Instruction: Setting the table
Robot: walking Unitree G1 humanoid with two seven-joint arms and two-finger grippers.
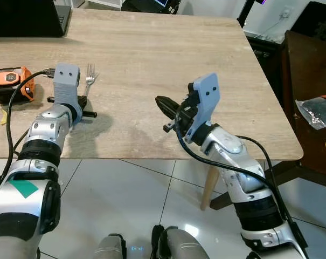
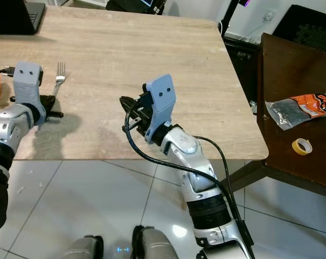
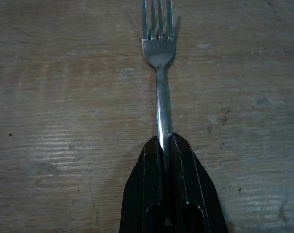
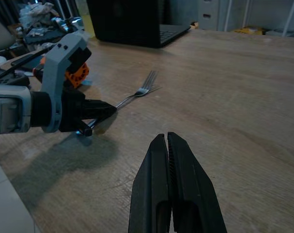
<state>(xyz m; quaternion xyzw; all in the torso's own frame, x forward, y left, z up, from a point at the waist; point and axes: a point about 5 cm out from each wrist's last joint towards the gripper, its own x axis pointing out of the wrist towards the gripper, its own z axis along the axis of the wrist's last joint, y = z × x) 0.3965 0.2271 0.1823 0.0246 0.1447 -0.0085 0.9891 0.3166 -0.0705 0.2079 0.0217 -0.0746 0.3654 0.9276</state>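
1. Nearest to the robot, the right pincer (image 1: 161, 101) hangs just over the front part of the desk (image 1: 168, 59). Its two black fingers are pressed together and they carry nothing.
2. A little farther on the robot's left side, the left pincer (image 3: 164, 141) is clenched on the handle of the fork (image 3: 158, 48). The fork lies flat on the wood, with its tines pointing away from the robot.
3. I judge that the step in hand is the placing of the fork. The next move calls for the fingers to release it gently, so it stays straight, and then for the arm to draw back without pushing it.
4. The desk is pale wood with light stains. An orange tool (image 1: 9, 78) lies beside the left arm, and a black laptop (image 1: 28, 19) stands at the far edge.
5. Beyond the desk, on the right, a dark side table (image 2: 297, 81) carries a plastic bag (image 2: 300, 108) and a roll of tape (image 2: 301, 145). The floor (image 1: 125, 189) is of white tiles.
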